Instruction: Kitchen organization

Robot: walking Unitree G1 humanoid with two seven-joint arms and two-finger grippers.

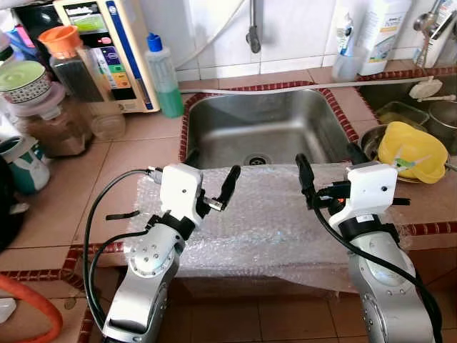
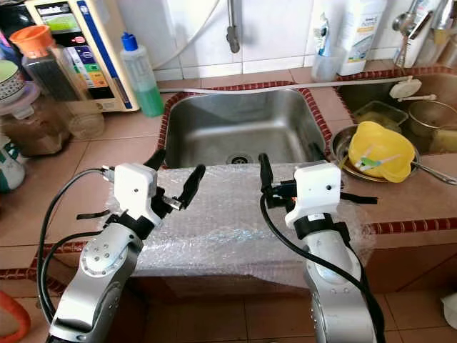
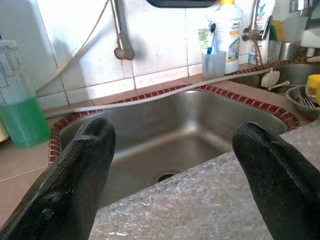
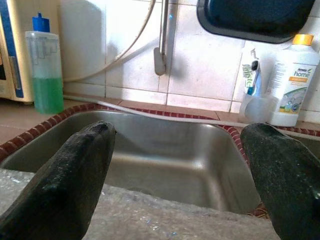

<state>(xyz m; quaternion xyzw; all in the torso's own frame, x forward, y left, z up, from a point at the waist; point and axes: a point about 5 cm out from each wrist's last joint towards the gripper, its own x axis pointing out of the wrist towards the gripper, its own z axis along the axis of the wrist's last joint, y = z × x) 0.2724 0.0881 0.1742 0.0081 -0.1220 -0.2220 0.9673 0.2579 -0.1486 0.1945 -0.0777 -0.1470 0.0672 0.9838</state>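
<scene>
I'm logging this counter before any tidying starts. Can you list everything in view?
sink: 1, steel, centre of the counter
bubble wrap: 1 sheet, clear, over the counter's front edge
soap bottle: 1, green liquid, blue cap, left of the sink
jars: several, left end of the counter
white bottle: 1, against the wall, right of the tap
yellow bowl: 1, right of the sink
left end effector: 1, black fingers open, above the wrap
right end effector: 1, black fingers open, above the wrap
</scene>
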